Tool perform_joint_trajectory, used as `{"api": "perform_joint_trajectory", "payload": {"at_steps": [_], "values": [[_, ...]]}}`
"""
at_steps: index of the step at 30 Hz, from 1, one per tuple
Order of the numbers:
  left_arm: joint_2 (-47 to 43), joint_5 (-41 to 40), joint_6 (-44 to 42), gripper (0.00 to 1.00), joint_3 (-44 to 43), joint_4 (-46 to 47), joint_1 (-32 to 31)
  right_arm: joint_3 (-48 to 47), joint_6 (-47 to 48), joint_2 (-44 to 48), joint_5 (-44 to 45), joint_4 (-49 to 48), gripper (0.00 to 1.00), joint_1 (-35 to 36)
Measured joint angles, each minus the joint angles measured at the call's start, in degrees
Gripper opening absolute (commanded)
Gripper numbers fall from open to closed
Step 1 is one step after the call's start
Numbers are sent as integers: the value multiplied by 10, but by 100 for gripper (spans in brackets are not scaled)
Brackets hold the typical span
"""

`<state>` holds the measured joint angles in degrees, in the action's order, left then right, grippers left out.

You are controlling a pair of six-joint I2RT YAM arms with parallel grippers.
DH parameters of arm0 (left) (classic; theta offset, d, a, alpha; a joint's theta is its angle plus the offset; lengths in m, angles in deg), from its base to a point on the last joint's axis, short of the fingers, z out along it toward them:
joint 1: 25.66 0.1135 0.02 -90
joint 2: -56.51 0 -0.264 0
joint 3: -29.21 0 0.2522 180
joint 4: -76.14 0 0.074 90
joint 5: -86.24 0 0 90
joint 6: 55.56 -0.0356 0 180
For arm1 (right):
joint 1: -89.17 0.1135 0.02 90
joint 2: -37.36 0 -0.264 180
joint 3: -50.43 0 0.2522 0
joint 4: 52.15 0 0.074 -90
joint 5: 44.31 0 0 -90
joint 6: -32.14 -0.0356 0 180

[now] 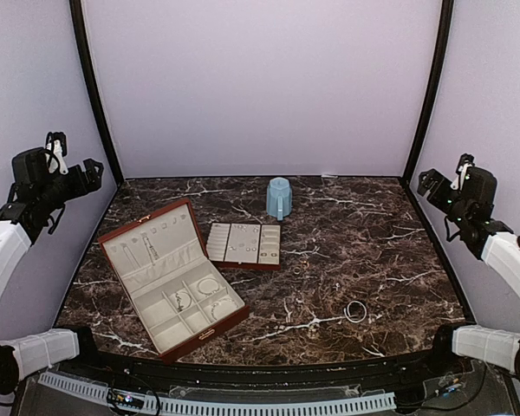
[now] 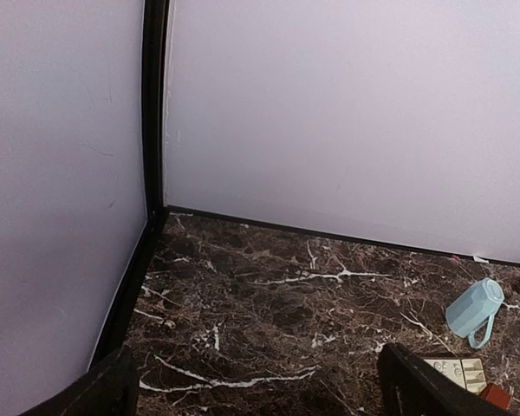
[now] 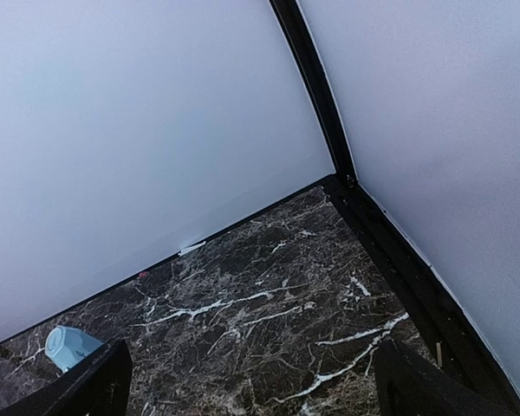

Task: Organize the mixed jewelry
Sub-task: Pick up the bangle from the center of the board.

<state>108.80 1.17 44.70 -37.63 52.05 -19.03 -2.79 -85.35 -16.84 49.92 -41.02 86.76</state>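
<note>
1. Nearest the arm bases, left of centre on the marble worktop point(image 1: 373, 243), a reddish-brown box point(image 1: 204, 334) lies open. Silver chains and a bracelet point(image 1: 208, 285) lie in its cream compartments, and small pieces hang in the raised lid.
2. Right of centre, level with the box, a bracelet hoop point(image 1: 355, 311) lies flat and alone on the bare worktop. It is the loose piece closest to the right arm.
3. A little farther back, a thin ring point(image 1: 296, 270) lies just beside the right end of the cream slotted tray point(image 1: 218, 238). A few tiny specks of silver lie scattered nearby, too small to identify.
4. The tray sits touching, or nearly touching, the box lid, with small studs point(image 1: 243, 250) in its slots.
5. Behind the tray stands a pale blue mug point(image 1: 279, 198), upside down.
6. The left pincer point(image 1: 94, 170) hangs high at the left wall, spread fully wide and gripping nothing. Its dark fingertips point(image 2: 95, 394) frame bare worktop and the walls behind it.
7. The right pincer point(image 1: 425, 180) hangs high at the right wall, equally wide and empty, its fingertips point(image 3: 87, 386) aimed at the far corner.
8. All the mixed jewelry lies well apart from both pincers, below and inward of them.
</note>
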Motion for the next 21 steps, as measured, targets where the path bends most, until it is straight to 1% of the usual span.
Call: {"api": "perform_joint_trajectory", "payload": {"at_steps": [8,21], "values": [[5,1,0,99,0,1,0,0,13,0,-24,0,98,0],[1,-26,12,99,10,6,0,0,19,0,-78,-3,99,0]]}}
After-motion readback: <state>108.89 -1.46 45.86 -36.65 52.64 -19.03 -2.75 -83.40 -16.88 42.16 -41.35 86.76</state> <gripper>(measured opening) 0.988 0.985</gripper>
